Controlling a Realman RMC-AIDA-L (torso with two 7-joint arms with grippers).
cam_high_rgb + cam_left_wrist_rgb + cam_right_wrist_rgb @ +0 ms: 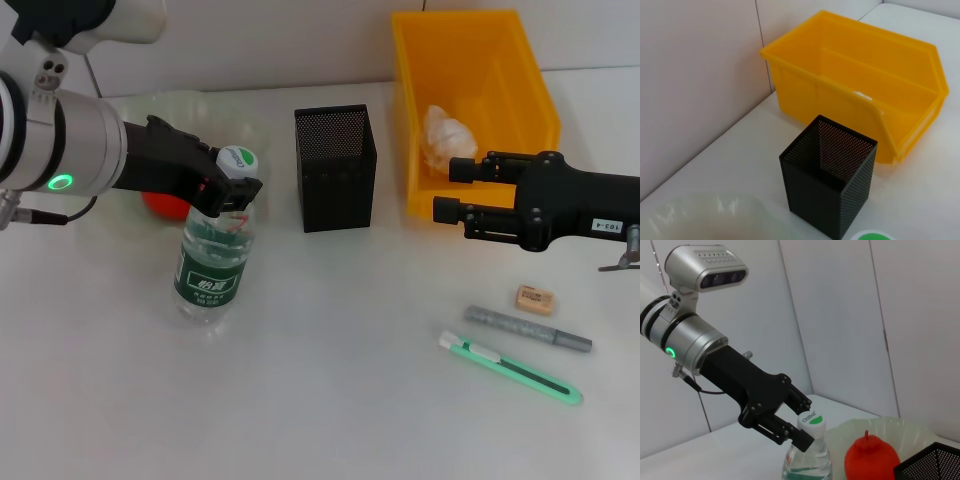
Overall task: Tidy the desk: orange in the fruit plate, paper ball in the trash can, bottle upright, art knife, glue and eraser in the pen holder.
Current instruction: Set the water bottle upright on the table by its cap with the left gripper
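The black mesh pen holder (335, 168) stood at the middle of the white desk (330, 400), with the yellow trash can (473, 100) just beside it toward the robot's right; a crumpled paper ball (448, 134) lay inside the can. On the robot's left sat the pale translucent fruit plate (900, 432) with the orange (871, 457) on it (in the head view the arm hid most of both). Lying near the right arm were the eraser (536, 299), the grey glue stick (528, 329) and the green art knife (510, 368), each apart from the others.

The bottle (215, 260) was tilted between plate and pen holder: clear plastic, a green label, a white cap with a green patch. The left gripper (800, 432) was clamped on its neck just under the cap. The right gripper (452, 190) hovered at the near front corner of the trash can, its fingers apart and holding nothing.
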